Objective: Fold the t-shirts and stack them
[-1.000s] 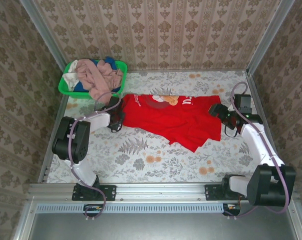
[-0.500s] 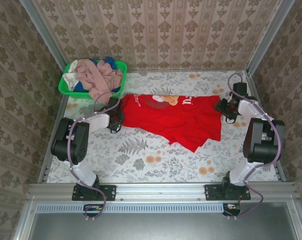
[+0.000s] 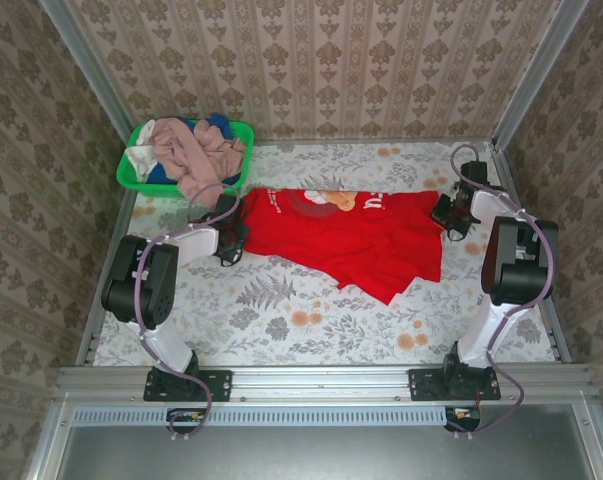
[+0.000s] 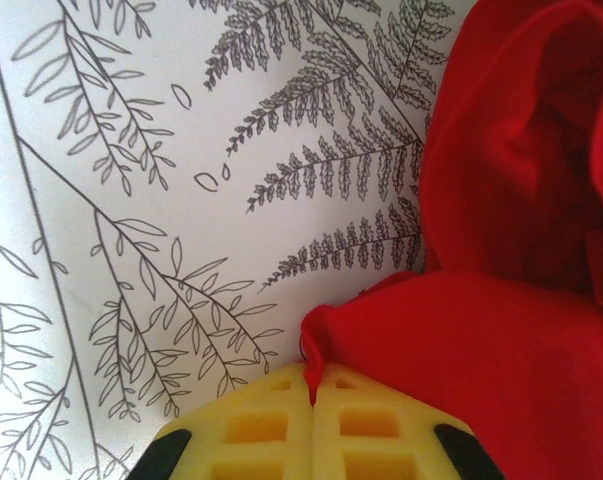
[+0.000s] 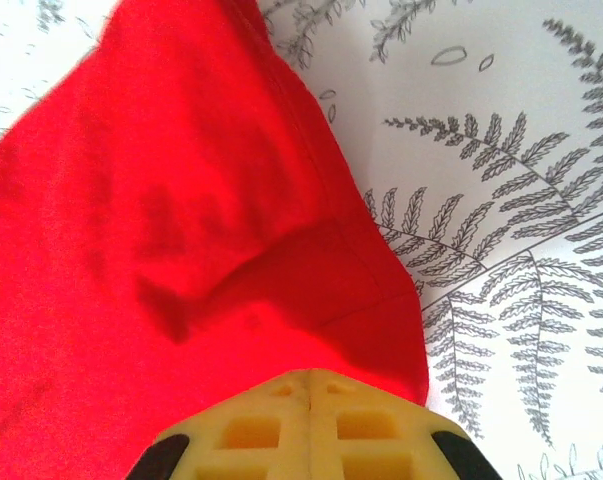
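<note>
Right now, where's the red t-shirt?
Top view: red t-shirt lies centre-frame, its ends pinched by the left gripper and right gripper; green basket at back left.

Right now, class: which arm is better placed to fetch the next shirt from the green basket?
Probably the left. The left gripper, shut on the left edge of the red t-shirt, sits just in front of the green basket; the right gripper pinches the opposite edge, across the table from it.
</note>
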Motion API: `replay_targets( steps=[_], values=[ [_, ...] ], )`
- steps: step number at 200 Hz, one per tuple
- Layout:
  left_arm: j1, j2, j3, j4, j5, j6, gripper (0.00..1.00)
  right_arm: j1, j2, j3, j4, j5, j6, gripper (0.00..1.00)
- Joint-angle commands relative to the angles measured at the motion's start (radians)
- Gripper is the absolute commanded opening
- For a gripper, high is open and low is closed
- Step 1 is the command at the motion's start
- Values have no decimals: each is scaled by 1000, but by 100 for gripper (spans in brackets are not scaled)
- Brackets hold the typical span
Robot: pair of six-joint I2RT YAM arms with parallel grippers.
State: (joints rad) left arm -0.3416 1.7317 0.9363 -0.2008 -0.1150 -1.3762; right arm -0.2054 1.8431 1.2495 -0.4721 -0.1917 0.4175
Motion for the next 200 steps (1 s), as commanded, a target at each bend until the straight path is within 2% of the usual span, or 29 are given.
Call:
replay_targets(
  steps=[1, 9, 12, 23, 29, 86, 129, 154, 200],
  values=[
    [14, -58, 33, -14, -13, 38, 0, -8, -118, 26, 16, -17, -17, 0],
    [16, -64, 46, -26, -18, 49, 0, -9, -135, 20, 14, -10, -21, 0],
    [18, -63, 52, -31, -17, 53, 0, -11, -138, 19, 10, -8, -20, 3],
    [24, -62, 63, -37, -9, 58, 0, -15, -135, 12, 7, -8, -28, 37],
    [26, -59, 63, -32, -6, 58, 0, -18, -126, 5, 4, -7, -32, 48],
    [16, -35, 79, -38, 8, 55, 0, -38, -5, -15, 2, -45, -33, 52],
    [13, -39, 81, -50, 3, 58, 0, -39, 73, 26, -22, -119, -16, 36],
    [12, -46, 82, -56, -4, 63, 0, -45, 47, 56, -53, -118, -31, 0],
    [17, -95, 91, -61, -28, 72, 0, -55, -125, 82, -58, -106, -46, 0]
  ],
)
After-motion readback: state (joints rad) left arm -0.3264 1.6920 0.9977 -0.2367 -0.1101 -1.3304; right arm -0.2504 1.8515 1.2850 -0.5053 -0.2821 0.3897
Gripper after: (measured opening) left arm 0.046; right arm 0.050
